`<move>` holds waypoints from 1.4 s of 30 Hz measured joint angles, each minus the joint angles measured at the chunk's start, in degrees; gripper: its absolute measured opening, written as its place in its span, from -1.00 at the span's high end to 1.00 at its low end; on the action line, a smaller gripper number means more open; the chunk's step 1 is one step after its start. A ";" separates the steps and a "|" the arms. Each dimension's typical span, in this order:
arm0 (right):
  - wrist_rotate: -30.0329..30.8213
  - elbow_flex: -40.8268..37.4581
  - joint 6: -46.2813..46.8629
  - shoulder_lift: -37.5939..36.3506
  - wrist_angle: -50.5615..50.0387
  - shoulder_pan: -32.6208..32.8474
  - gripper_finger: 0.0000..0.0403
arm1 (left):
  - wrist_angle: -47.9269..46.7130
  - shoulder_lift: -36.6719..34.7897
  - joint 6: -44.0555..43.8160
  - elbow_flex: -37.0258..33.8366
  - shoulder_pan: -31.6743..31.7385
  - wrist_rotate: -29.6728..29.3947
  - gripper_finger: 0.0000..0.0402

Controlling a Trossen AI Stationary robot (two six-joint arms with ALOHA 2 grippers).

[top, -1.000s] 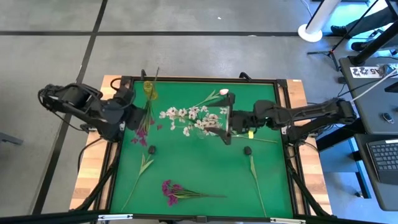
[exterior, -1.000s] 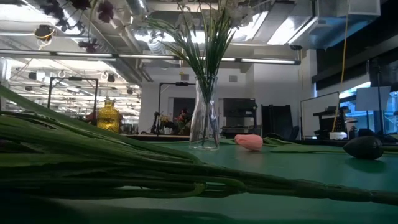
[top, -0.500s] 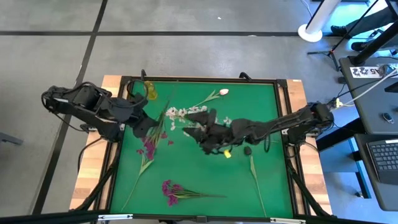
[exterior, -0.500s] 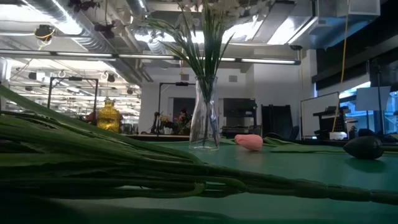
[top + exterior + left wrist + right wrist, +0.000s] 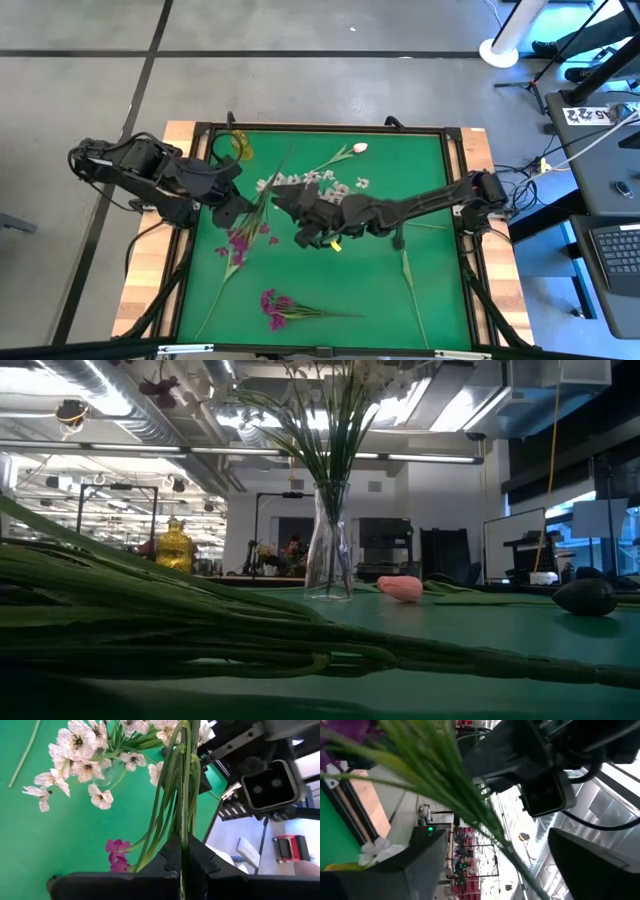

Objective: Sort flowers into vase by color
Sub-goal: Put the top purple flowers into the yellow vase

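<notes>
Purple flower bunch [image 5: 243,236] pinched in left gripper [image 5: 243,208], diagonal, blossoms down-left; right gripper [image 5: 290,208] spread around stems.

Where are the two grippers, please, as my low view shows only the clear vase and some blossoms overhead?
Observer: The left gripper is shut on a bunch of green stems with magenta blossoms, held beside the clear vase.
Operator: And the right one?
Observer: The right gripper reaches across over the vase; its fingers stand open on either side of those same stems.
Operator: Is anything left to sort?
Observer: Yes, another magenta bunch lies on the green mat.
</notes>
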 joint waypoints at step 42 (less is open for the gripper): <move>3.11 -0.04 -2.05 0.05 -4.01 0.00 0.87 | 1.45 4.17 2.63 0.00 -4.65 3.50 1.00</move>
